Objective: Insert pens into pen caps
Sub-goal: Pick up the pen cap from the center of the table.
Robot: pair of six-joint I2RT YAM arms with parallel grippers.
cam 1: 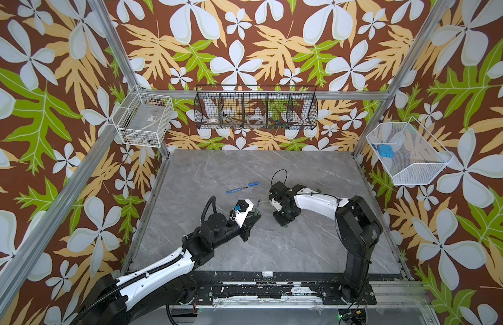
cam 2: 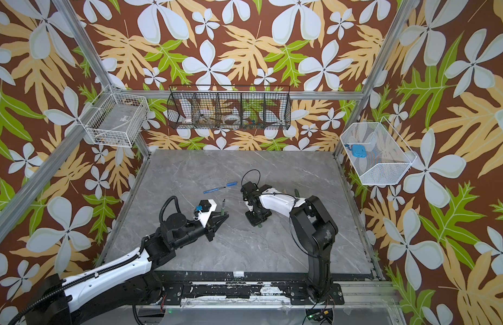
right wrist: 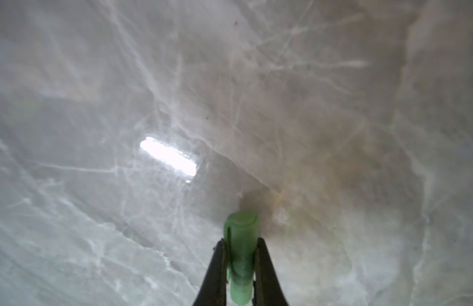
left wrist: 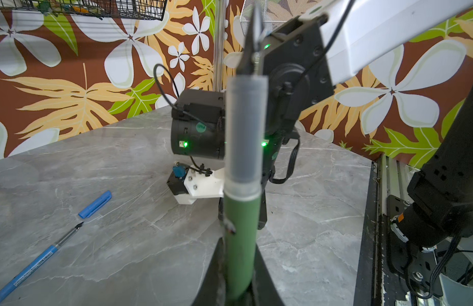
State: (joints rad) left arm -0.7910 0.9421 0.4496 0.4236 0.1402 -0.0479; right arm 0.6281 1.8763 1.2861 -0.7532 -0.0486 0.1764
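Green cap (right wrist: pixel 240 258) blurred in right hand (right wrist: pixel 240 241) — base cropped.

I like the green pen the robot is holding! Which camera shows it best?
The left wrist view: the green pen fills the middle, standing between the left fingers, its dark tip showing. Both top views show the green pen tiny and far away. The right wrist view does not show it.

Left wrist view: green pen (left wrist: pixel 242 212) base hidden between left gripper (left wrist: pixel 239 246) fingers. Blue pen (left wrist: pixel 31 267) cut off by frame edge.
Right wrist view: green cap (right wrist: pixel 242 243) blurred, one end cut off by frame edge.
Both top views, upper centre: black wire basket (cam 1: pixel 256 85) contents too small to be identified.
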